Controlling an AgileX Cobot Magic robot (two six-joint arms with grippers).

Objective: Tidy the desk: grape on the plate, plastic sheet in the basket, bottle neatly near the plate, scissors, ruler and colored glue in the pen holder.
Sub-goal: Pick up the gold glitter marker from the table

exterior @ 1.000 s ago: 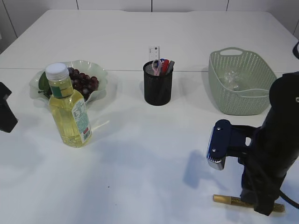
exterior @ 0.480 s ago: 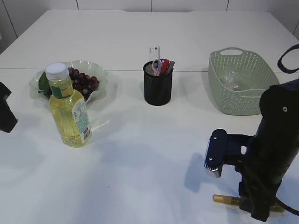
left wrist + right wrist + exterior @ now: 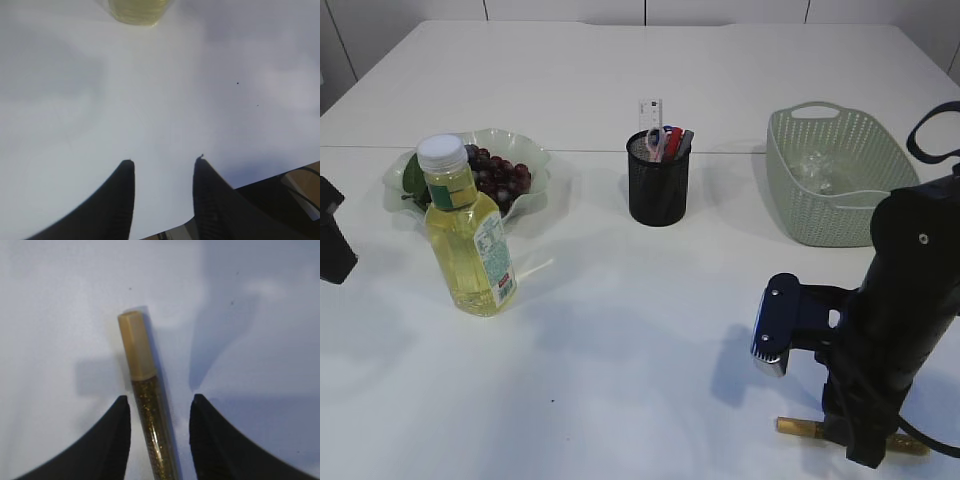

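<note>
Right gripper poised over the gold glitter glue tube at the near right of the white table [image 3: 650,330]; nothing gripped.

The black right arm [image 3: 895,310] stands over the near right corner; its right gripper [image 3: 159,405] has its jaws parted on either side of the gold glitter glue tube [image 3: 147,405], which lies flat on the table with clear gaps to both fingers. The sage-green woven plastic basket [image 3: 840,215] sits far right, a crumpled clear plastic sheet [image 3: 817,168] inside it. The yellow-liquid bottle with white cap [image 3: 468,232] stands upright at left, just in front of the pale green scalloped plate [image 3: 535,165] holding dark red grapes [image 3: 500,178]. The black mesh pen holder [image 3: 657,185] stands at centre, holding a white ruler [image 3: 651,112] and red-handled scissors [image 3: 667,138]. The left gripper [image 3: 164,162], at the left edge, has its jaws moderately parted and empty over bare table.
</note>
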